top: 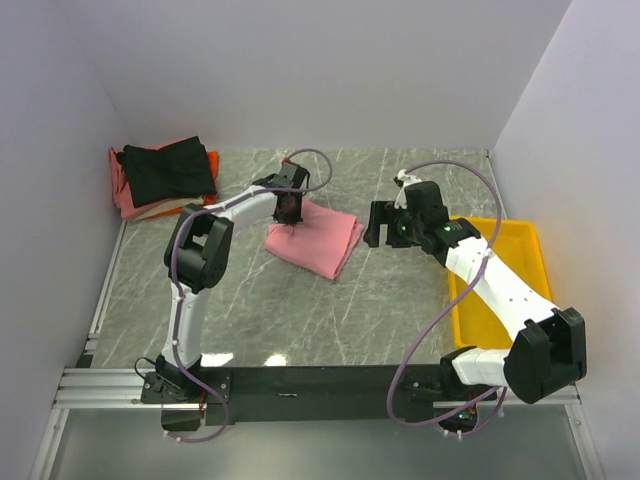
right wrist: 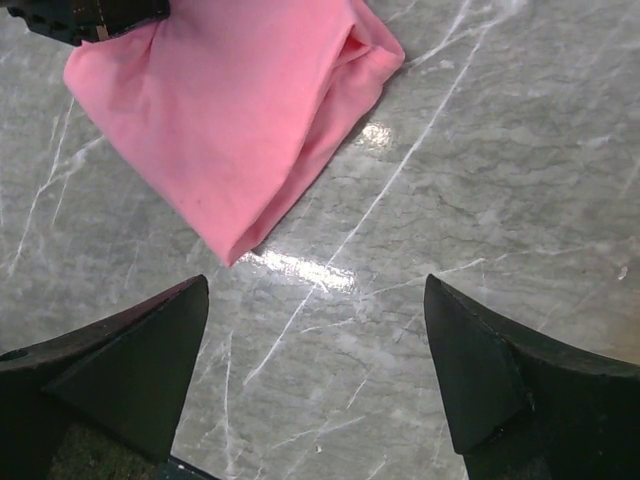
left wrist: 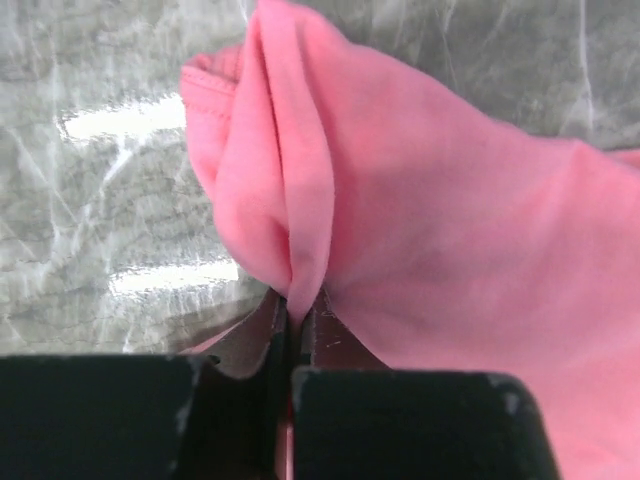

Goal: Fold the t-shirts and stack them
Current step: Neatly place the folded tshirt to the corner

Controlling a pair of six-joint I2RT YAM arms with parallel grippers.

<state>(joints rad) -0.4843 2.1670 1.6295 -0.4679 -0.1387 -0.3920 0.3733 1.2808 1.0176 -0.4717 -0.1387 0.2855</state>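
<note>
Left fingers pinch a fold of the salmon-pink t-shirt, while right fingers gape wide, empty.

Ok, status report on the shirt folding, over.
Left gripper shut on edge of folded pink t-shirt. Right gripper open, hovering over bare table beside it. Only left arm seen between shirt and stack at far left.

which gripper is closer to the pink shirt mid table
Left. The left gripper is shut on the pink shirt at its far-left edge; the right gripper hovers open off its right edge.
</note>
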